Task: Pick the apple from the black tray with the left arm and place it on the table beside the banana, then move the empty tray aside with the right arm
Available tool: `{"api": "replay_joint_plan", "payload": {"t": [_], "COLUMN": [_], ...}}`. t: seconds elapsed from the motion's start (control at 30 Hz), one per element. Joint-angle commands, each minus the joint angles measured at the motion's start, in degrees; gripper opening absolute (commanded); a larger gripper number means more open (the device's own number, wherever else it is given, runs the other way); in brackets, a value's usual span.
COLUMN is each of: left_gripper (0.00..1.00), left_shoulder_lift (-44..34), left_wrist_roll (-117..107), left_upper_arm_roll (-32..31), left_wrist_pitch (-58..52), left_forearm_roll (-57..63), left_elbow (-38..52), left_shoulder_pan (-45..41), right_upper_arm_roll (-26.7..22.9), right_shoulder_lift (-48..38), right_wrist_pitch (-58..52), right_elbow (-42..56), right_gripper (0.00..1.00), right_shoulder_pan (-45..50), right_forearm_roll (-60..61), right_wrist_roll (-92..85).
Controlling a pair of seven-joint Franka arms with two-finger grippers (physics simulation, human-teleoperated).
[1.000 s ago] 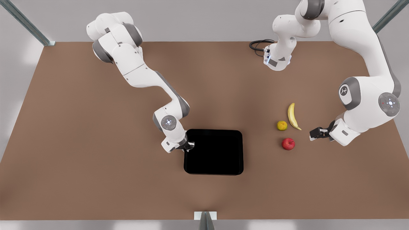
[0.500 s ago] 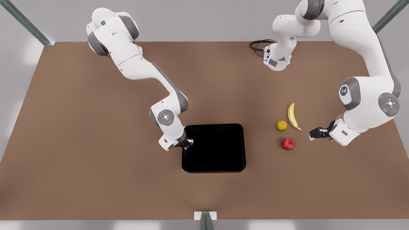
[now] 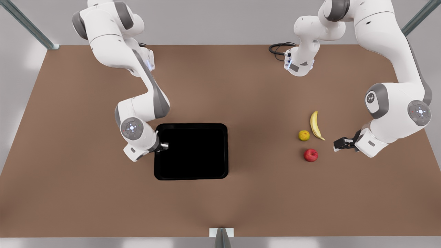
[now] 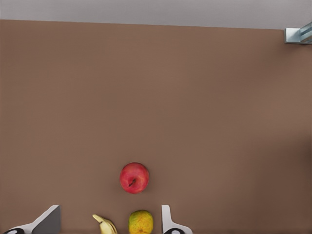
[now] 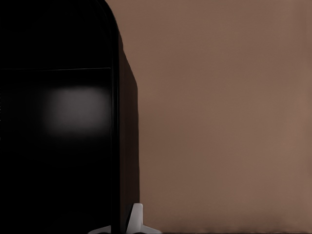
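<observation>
Right gripper: fingers clamped on the rim of the black tray at the edge toward the front view's left. The right wrist view shows one pale fingertip outside the rim wall.
Left gripper: fingers apart, holding nothing, well above the table toward the front view's right, just beside the fruits. This arm waits. In the left wrist view the two fingertips stand well apart, with the table between them.
Black tray: held above the table by the right gripper, left of centre in the front view, with nothing in it. The right wrist view adds a soft light patch on the glossy floor and the low raised rim seen edge-on.
Apple: rests on the table, well apart from the tray, near the banana and not touching it. In the left wrist view the apple shows its stem hollow.
Banana: lies on the table above the apple in the front view, its darker tip toward the left gripper. In the left wrist view the banana is cut off by the frame edge.
Yellow-orange fruit: just beside the banana, between it and the apple, on the side toward the tray. The left wrist view shows a green tinge on it.
Cable: a black loop at the far table edge, beside the base of the arm on the front view's right.
</observation>
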Motion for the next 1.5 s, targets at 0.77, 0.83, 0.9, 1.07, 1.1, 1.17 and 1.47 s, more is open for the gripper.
{"api": "replay_joint_plan", "payload": {"t": [0.77,0.83,0.9,1.07,1.1,1.17,1.47], "left_gripper": [1.0,1.0,1.0,1.0,1.0,1.0,1.0], "left_shoulder_lift": [0.04,0.39,0.48,0.92,0.92,0.92,0.92], "left_wrist_roll": [-4.11,-3.67,-4.11,-4.2,-4.2,-4.2,-4.2], "left_upper_arm_roll": [-0.34,-0.42,-0.51,-0.42,-0.42,-0.42,-0.42], "left_wrist_pitch": [-0.4,-0.31,-0.31,-0.31,-0.31,-0.31,-0.31], "left_forearm_roll": [0.22,1.89,4.88,4.88,4.88,4.88,4.97], "left_elbow": [0.61,1.31,1.75,1.75,1.75,1.75,1.75], "left_shoulder_pan": [-0.61,-1.4,-3.51,-3.42,-3.42,-3.42,-3.42], "right_upper_arm_roll": [-27.55,-28.25,-28.78,-29.92,-30.01,-29.92,-29.66], "right_shoulder_lift": [7.17,8.4,9.63,10.95,11.39,12.09,12.88], "right_wrist_pitch": [5.18,7.47,7.81,9.14,9.22,10.37,10.37], "right_elbow": [2.47,2.38,2.38,2.38,2.38,2.38,2.38], "right_gripper": [0.11,0.11,0.11,0.11,0.11,0.11,1.0], "right_shoulder_pan": [-2.46,-2.55,-2.9,-4.04,-4.21,-4.92,-5.27], "right_forearm_roll": [29.71,29.89,29.88,30.06,30.06,30.06,31.91], "right_wrist_roll": [-60.93,-62.77,-64.18,-67.17,-67.26,-68.49,-67.7]}}
